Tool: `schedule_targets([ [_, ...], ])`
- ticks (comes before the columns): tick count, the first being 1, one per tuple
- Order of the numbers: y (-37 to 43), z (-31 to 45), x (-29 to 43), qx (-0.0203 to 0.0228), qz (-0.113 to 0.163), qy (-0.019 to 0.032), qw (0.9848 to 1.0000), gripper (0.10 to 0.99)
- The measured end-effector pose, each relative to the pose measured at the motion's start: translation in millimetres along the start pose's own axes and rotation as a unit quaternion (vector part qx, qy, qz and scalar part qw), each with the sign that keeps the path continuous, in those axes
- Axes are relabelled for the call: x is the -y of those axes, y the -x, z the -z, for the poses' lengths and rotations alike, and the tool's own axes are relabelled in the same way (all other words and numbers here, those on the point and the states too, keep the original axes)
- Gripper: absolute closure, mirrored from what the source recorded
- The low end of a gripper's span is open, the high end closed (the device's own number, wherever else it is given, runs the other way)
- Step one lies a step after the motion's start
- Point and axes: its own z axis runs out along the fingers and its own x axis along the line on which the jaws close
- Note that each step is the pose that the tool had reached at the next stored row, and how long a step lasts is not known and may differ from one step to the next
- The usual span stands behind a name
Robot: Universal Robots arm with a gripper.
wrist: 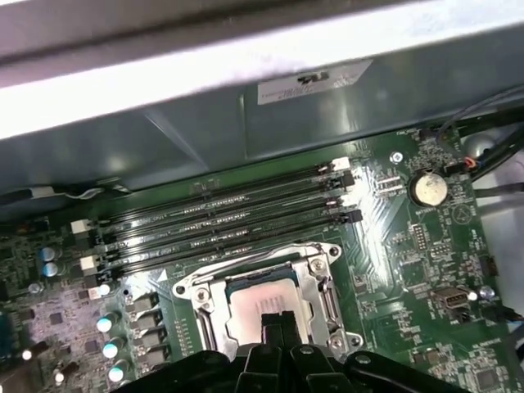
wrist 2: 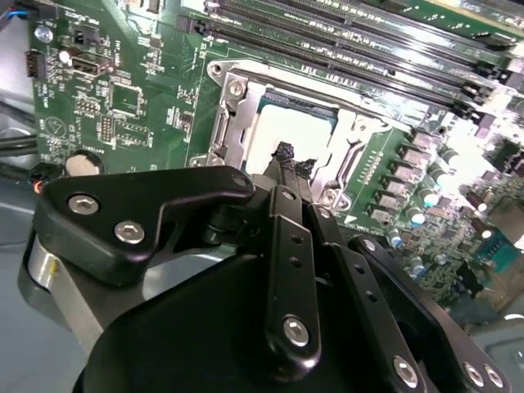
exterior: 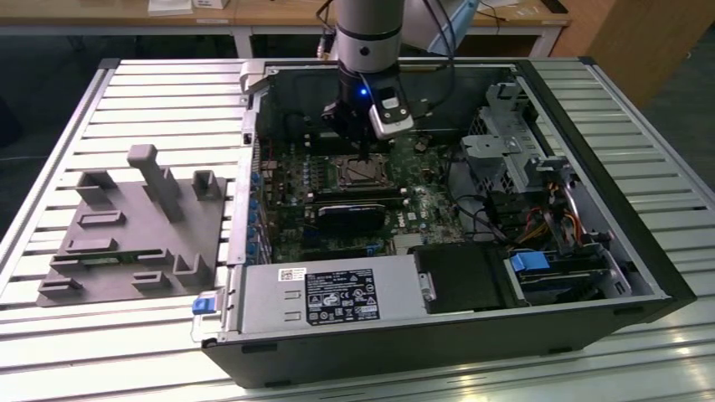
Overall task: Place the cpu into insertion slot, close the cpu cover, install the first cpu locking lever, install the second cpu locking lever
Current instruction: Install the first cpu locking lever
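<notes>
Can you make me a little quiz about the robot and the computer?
1. True or false: the cpu already lies in the insertion slot, with the cpu cover down around it.
2. In both wrist views, what is the gripper right above? A) the cpu B) the round battery C) the grey holder
3. Fill in: in the exterior view, the grey holder sits on the table to the computer case's ____ .

Key: 1 true; 2 A; 3 left (the exterior view's left).
</notes>
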Motion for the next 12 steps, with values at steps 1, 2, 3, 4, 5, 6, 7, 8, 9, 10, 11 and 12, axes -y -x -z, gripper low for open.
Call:
schedule_targets([
  [1,0.1,1.9,-0.1,0.0,0.0,0.0001,1.0,0.984],
  [2,0.2,3.8,-0.2,0.0,0.0,0.0,1.0,0.984],
  [3,0.2,5.4,-0.3,0.0,0.0,0.0,1.0,0.984],
  [4,0.3,6.7,-0.3,0.0,0.0,-0.0001,1.0,0.984],
  [5,0.5,8.1,0.0,0.0,0.0,-0.0001,1.0,0.984],
  [6,0.7,9.2,0.6,0.0,0.0,0.0,1.0,0.984],
  [7,1.0,10.3,1.6,0.0,0.0,0.0,1.0,0.984],
  [8,1.3,11.3,2.6,0.0,0.0,0.0,1.0,0.984],
  [9,1.7,12.3,3.7,0.0,0.0,-0.0001,1.0,0.984],
  [10,2.0,13.1,4.7,0.0,0.0,-0.0001,1.0,0.984],
  [11,2.3,13.8,5.7,0.0,0.0,-0.0001,1.0,0.984],
  [12,2.5,14.1,6.3,0.0,0.0,-0.0001,1.0,0.984],
])
